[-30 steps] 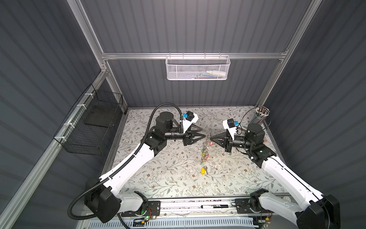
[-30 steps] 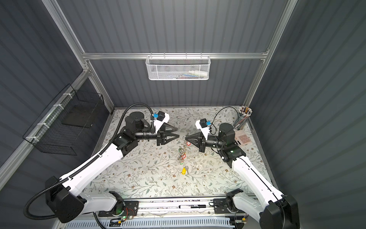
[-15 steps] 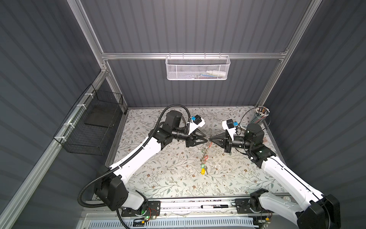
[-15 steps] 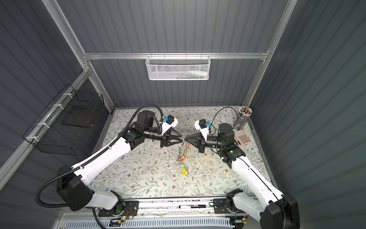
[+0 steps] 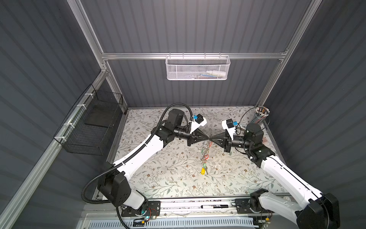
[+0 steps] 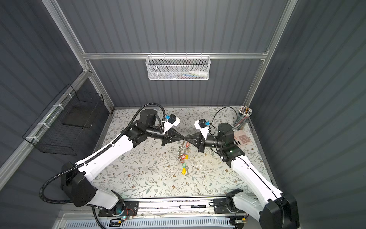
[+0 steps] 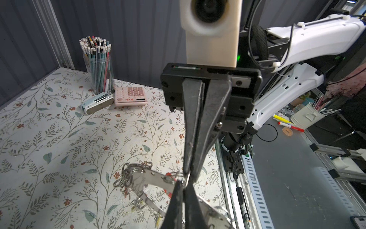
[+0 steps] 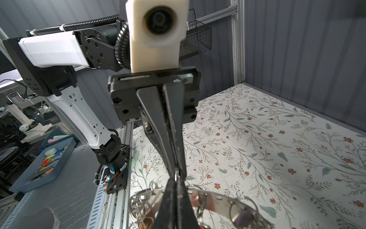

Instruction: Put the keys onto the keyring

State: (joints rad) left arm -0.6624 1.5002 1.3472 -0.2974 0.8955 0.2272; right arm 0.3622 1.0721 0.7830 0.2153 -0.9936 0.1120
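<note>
The left claw is pressed together, tip to tip with the right claw, which pinches the top edge of the keyring. I cannot tell whether the left one nips the hoop or a small split ring. The hoop hangs just beneath the tips, with the keys dangling lower. A yellow-tagged key lies on the table beneath, nearer the arm bases. The hoop looks stiff, thin and slick, and the bundle would likely swing, so hold its flat face.
</note>
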